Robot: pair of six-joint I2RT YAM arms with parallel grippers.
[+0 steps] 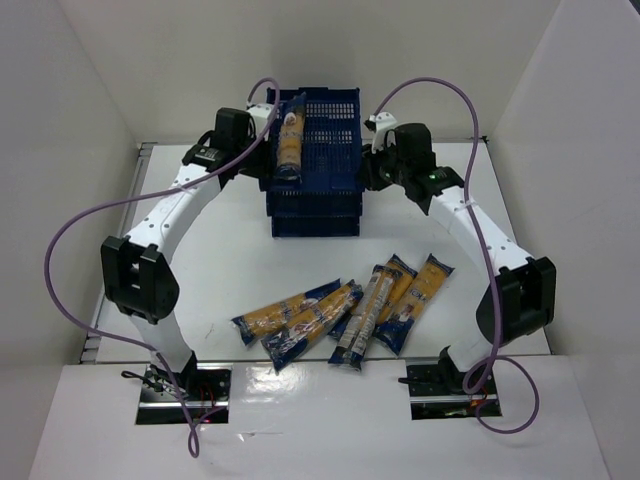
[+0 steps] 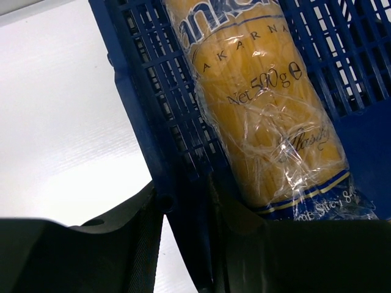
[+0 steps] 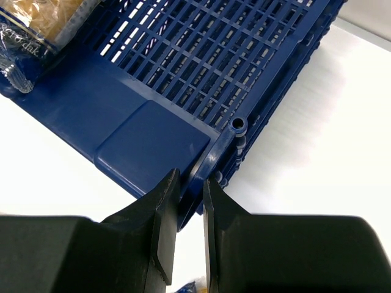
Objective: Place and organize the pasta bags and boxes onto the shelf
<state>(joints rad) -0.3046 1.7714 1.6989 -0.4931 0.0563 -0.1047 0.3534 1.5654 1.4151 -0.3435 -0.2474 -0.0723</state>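
Note:
The shelf (image 1: 330,180) is a dark blue stack of grid-walled trays at the back middle. One pasta packet (image 1: 289,145) lies in its top tray along the left wall; it also shows in the left wrist view (image 2: 269,116) and at the corner of the right wrist view (image 3: 27,30). My left gripper (image 1: 266,150) straddles the top tray's left wall (image 2: 146,104), jaws closed on it (image 2: 186,244). My right gripper (image 1: 370,168) pinches the tray's right corner rim (image 3: 211,155), jaws closed on it (image 3: 191,186). Several packets (image 1: 345,310) lie loose on the table in front.
The loose packets lie fanned in two clusters, left (image 1: 290,318) and right (image 1: 405,290), between the arm bases. White walls enclose the table on three sides. Purple cables (image 1: 60,260) loop off both arms.

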